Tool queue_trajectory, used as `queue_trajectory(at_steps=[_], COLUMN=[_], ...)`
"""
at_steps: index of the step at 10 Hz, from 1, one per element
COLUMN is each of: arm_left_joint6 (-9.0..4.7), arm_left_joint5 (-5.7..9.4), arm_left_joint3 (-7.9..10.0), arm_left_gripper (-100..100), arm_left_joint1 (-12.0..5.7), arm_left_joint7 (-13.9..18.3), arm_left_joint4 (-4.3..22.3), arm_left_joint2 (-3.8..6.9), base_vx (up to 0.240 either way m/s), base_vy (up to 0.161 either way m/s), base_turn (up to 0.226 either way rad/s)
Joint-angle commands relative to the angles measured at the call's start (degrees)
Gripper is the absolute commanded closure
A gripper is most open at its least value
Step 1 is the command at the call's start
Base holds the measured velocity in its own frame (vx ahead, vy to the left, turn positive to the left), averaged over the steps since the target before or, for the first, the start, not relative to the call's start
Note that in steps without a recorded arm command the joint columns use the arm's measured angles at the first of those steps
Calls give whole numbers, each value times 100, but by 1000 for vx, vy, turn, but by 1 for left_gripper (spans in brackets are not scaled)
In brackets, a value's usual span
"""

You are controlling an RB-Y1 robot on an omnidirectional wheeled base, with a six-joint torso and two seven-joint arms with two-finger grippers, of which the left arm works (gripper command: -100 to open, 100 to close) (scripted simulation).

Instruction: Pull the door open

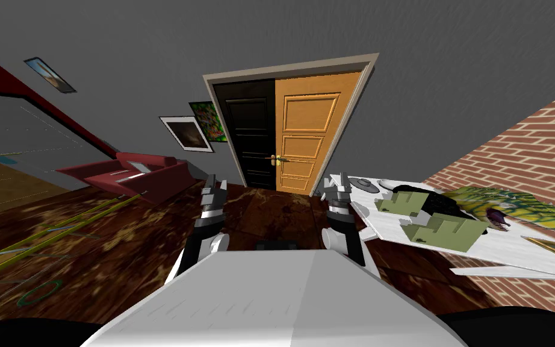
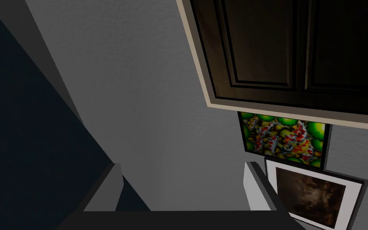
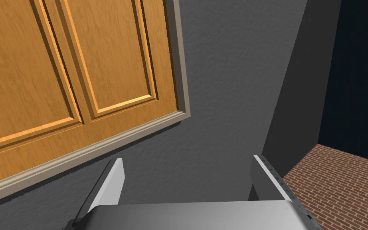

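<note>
The door is a double one, set in a pale frame (image 1: 288,67) in the grey wall (image 1: 150,60) at the far end of the dark wooden floor (image 1: 120,241). Its right leaf (image 1: 306,129) is orange panelled wood and its left leaf (image 1: 251,135) is very dark. A brass handle (image 1: 277,159) sits where the two leaves meet, about halfway up. Both leaves appear to lie flush in the frame.

Both arms are raised in front of the chest, well apart from the door. The left hand (image 1: 215,179) points toward the dark leaf, its fingers (image 2: 109,187) apart and holding nothing. The right hand (image 1: 336,179) points toward the orange leaf, its fingers (image 3: 113,179) also apart and empty. Neither hand touches the handle.

Two pictures hang on the wall just left of the frame, a green and red one (image 1: 208,120) and a white-bordered dark one (image 1: 187,134). A red sofa (image 1: 150,175) stands on the floor to the left. To the right, a white table (image 1: 511,247) stands by a brick wall (image 1: 511,150). Two green stepped blocks (image 1: 445,229) stand near the table's left edge, close to the right forearm.
</note>
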Motion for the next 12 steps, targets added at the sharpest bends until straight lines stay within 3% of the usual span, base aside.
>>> queue_trajectory(at_steps=[1,12], arm_left_joint6=[-3,-25], arm_left_joint5=[29,217], arm_left_joint3=[22,168], arm_left_gripper=[-100,-100], arm_left_joint1=[-81,-612], arm_left_joint7=[60,452], arm_left_joint4=[192,1462], arm_left_joint2=[72,500], base_vx=[116,126], base_vy=[62,-12], base_turn=[-137,-71])
